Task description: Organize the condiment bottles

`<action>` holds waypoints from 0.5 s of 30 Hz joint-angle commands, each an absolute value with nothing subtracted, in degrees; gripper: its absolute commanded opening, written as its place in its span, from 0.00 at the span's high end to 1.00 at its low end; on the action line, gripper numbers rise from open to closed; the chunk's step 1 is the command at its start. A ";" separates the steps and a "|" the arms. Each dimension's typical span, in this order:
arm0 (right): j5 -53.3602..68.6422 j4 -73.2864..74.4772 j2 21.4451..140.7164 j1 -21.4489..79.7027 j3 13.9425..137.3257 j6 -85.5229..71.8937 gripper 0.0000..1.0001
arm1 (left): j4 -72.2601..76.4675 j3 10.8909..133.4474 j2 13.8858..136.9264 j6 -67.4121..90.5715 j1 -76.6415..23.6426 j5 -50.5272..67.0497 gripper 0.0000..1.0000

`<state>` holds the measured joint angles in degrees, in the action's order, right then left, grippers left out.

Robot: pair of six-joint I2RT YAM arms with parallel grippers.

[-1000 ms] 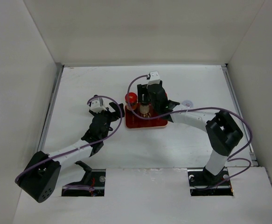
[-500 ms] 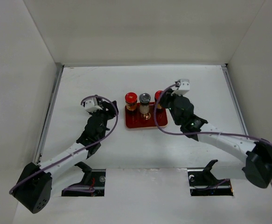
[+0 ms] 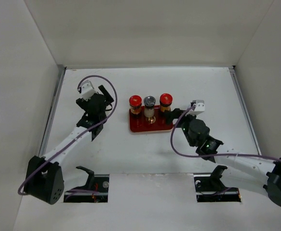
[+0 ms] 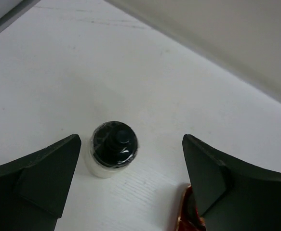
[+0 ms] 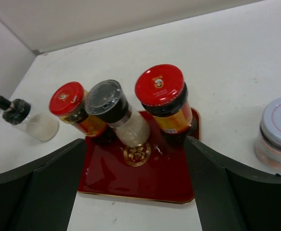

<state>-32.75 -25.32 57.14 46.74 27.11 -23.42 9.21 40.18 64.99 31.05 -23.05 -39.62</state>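
Midway across the table [image 3: 130, 154], finds the red tray [image 5: 145, 183] carrying three upright bottles in a row: left red-capped bottle [image 5: 67, 98], grey-capped bottle [image 5: 104, 98] in the middle, right red-capped bottle [image 5: 159, 85]. Sees the right gripper [image 5: 135, 142] near the tray's right edge, fingers spread wide, holding nothing. Spots the short pale-capped jar [image 5: 280, 132] on the table, right of the tray. Places the left gripper [image 4: 130, 139] off the tray's left side, fingers wide on either side of the small black-capped bottle [image 4: 113, 144], without clear contact.
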 commanded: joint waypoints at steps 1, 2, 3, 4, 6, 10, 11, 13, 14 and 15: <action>-33.49 -31.38 57.65 48.56 26.72 -24.17 0.11 | 3.69 44.38 69.95 27.69 -21.40 -37.54 0.12; -33.49 -31.46 57.83 48.56 26.72 -24.17 0.10 | 3.52 45.25 71.35 26.99 -21.31 -36.57 0.12; -33.49 -31.46 58.18 48.56 26.72 -24.17 0.10 | 3.08 46.13 72.59 26.46 -21.22 -35.69 0.12; -33.40 -31.64 58.53 48.56 26.63 -24.26 0.09 | 2.29 47.10 73.73 26.19 -21.14 -35.25 0.13; -32.96 -31.73 59.24 48.56 26.72 -24.43 0.08 | 1.23 48.07 75.49 25.75 -20.96 -35.42 0.13; -33.05 -31.73 60.11 49.35 27.16 -24.08 0.07 | 2.02 48.95 78.04 25.58 -19.73 -34.98 0.14; -33.05 -31.73 60.38 49.35 27.16 -24.17 0.07 | 2.11 49.39 78.74 25.49 -19.56 -34.98 0.16; -32.96 -31.73 60.73 49.35 27.16 -24.26 0.06 | 2.55 49.83 79.89 25.05 -19.55 -35.59 0.20; -32.96 -31.55 60.65 49.35 27.33 -24.08 0.06 | 2.90 50.01 80.76 24.87 -19.64 -36.12 0.22; -33.22 -31.47 60.38 49.35 27.42 -23.91 0.06 | 3.34 50.10 81.64 24.79 -19.82 -36.56 0.24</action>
